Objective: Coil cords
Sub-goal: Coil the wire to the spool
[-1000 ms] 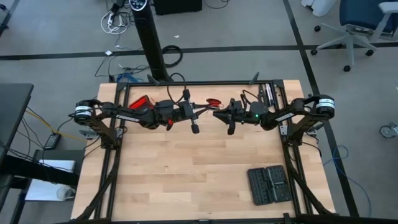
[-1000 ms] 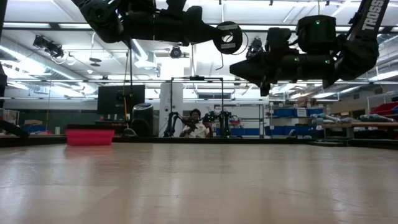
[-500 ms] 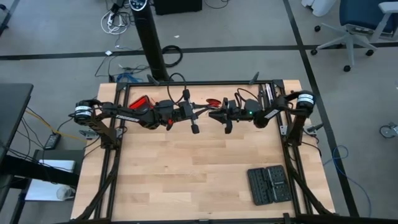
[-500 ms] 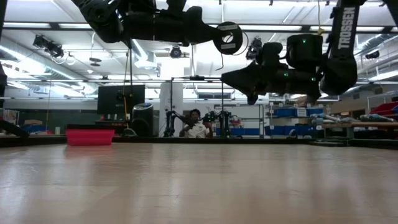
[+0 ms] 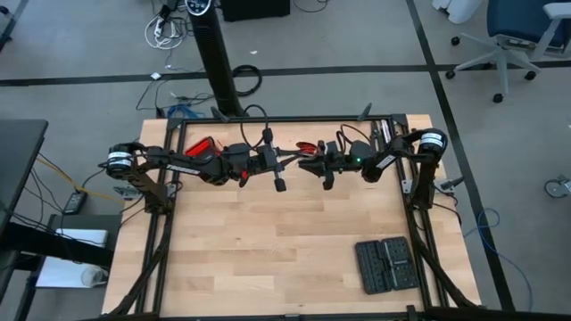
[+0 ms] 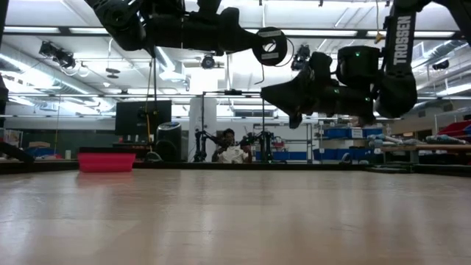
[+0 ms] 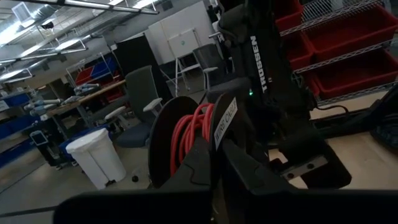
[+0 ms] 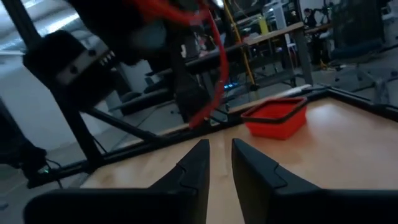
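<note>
The red wire, wound on a dark spool, is held above the table between the closed fingers of the left gripper, and just beyond it the right gripper is seen with a narrow gap between its fingers.

"TROSSEN" runs down the right arm; "WIRE CABLE" labels the spool.

A spool wound with red wire sits clamped in the left pincer, labelled "WIRE CABLE".
</note>
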